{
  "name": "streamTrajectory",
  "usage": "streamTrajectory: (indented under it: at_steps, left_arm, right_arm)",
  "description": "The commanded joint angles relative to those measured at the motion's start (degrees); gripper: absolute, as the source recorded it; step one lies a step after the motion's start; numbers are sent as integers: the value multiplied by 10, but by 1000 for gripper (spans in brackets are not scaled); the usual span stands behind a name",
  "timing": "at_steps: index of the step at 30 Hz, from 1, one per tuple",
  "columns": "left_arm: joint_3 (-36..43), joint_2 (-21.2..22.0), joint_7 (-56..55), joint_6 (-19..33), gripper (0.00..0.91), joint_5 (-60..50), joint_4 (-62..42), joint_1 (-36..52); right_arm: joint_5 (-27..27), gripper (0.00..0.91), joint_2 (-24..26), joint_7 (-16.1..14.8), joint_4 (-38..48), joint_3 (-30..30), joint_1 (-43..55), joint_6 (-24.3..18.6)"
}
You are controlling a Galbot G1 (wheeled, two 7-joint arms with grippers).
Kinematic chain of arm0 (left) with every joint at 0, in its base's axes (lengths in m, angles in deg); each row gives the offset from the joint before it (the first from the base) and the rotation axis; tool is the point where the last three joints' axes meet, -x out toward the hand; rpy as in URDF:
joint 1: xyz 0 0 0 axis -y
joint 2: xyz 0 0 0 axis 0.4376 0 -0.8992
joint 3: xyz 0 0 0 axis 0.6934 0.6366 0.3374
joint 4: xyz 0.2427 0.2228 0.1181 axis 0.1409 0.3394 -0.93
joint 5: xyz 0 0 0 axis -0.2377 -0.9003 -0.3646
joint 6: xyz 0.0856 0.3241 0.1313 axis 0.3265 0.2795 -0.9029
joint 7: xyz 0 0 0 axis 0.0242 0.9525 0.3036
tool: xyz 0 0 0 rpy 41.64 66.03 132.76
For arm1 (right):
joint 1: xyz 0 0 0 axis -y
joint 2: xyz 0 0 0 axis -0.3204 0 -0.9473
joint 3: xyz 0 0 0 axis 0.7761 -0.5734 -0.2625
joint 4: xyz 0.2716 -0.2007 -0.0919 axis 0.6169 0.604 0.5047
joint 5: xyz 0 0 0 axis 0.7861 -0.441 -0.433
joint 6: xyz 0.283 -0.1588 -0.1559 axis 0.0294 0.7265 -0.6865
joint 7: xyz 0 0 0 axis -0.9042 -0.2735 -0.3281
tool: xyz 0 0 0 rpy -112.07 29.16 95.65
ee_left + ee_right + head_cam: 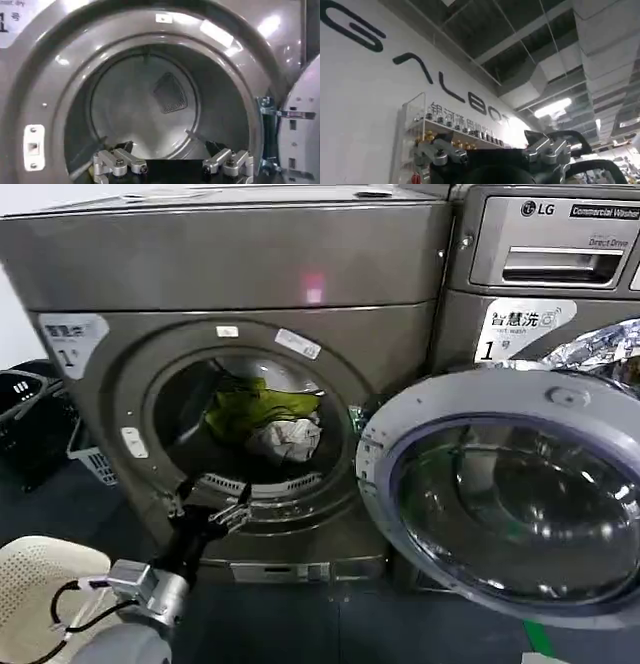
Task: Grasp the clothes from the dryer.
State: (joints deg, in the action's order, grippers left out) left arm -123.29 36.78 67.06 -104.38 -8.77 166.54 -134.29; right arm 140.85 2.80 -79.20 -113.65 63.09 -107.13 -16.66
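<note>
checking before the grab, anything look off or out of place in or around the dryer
Nothing stands out. The dryer door hangs open, the clothes lie heaped inside the drum, and the open left gripper sits at the opening's lower rim.

Layout as I see it, relative to the dryer (230, 294): clothes (265, 419) inside its drum (two garments, touching); my left gripper (212, 512) before the porthole's lower rim; door (500, 494) swung rightward; LG machine (545, 274) adjoining right; basket (92, 461) left.

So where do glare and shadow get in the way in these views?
Head view: the open door glass mirrors the room, and the drum is dark around the clothes. Left wrist view: bright streaks on the dryer rim above the left gripper.
</note>
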Motion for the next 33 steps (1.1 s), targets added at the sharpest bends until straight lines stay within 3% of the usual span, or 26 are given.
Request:
streamTrajectory:
  at_steps: [1, 33]
  left_arm:
    - [0, -2, 0, 0, 907, 0, 2, -2]
    - [1, -2, 2, 3, 907, -1, -4, 0]
  right_arm:
    - [0, 907, -1, 0, -2, -1, 0, -1]
    - [8, 907, -5, 0, -5, -6, 8, 0]
